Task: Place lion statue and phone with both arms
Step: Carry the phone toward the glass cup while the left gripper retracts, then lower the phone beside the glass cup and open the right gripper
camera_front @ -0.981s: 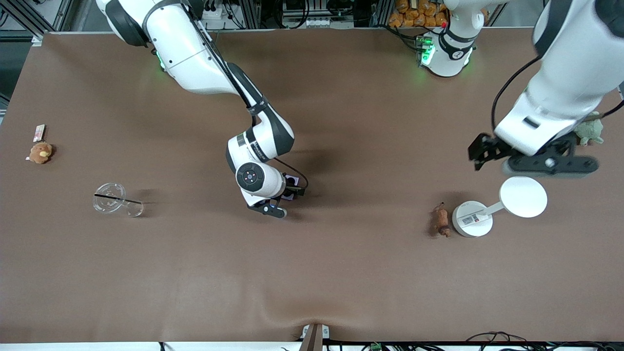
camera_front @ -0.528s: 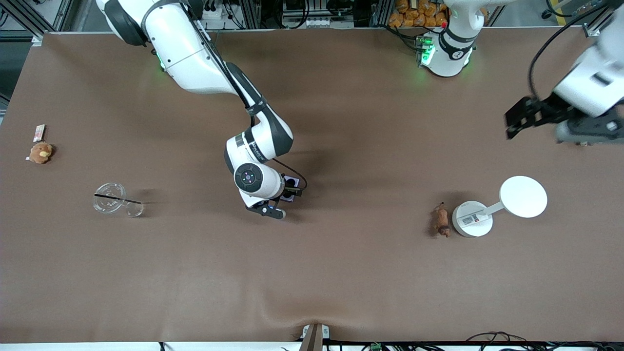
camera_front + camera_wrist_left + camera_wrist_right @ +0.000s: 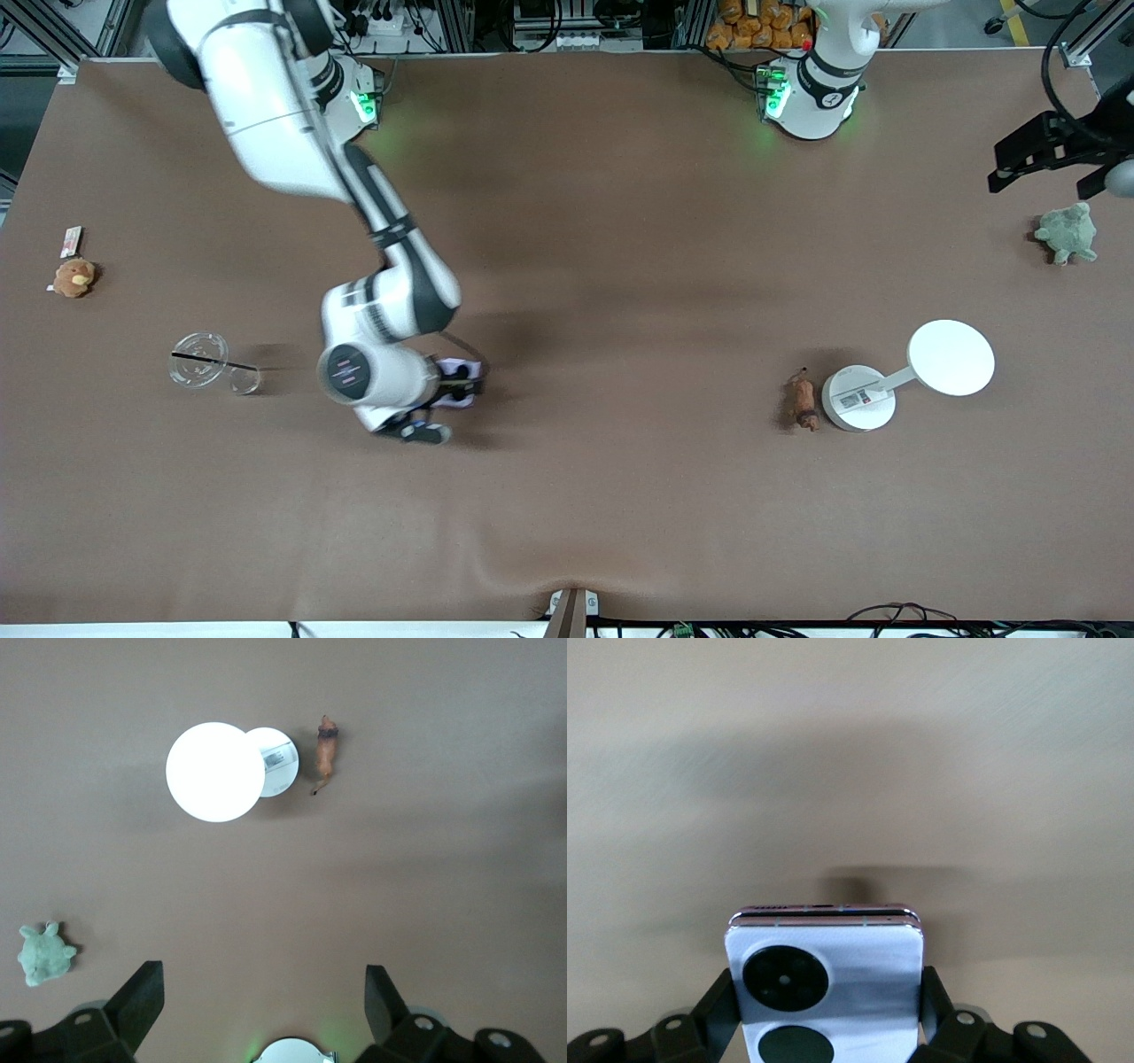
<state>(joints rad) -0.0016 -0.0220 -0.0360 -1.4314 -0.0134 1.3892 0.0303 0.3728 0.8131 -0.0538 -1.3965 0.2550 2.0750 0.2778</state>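
Lilac item: phone (image 3: 454, 383), folded, two black camera circles on the face seen from the right wrist.
Right claw (image 3: 443, 399): clenched on the phone (image 3: 826, 988), one finger pressing each side edge; carried over bare brown table (image 3: 620, 514), a shadow on the cloth beneath.
Cup (image 3: 213, 366): clear, upright with a dark straw, beside the right claw toward the right arm's end of the table.
Orange-brown plush (image 3: 73, 276): well apart from the right claw, at the right arm's table edge.
Left claw (image 3: 1059, 158): released, fingers (image 3: 142, 997) spread wide with nothing between; raised over the table edge at the left arm's end.
Green plush (image 3: 1067, 233): on the table just under and beside the left claw (image 3: 261, 1010), also seen from the left wrist (image 3: 44, 955).
Lion (image 3: 804, 400): lying on the table, well apart from the left claw, just beside the stand's round base; from the left wrist (image 3: 326, 753) its thin tail shows.
Stand (image 3: 895, 377): white, round head, near the lion (image 3: 217, 771).
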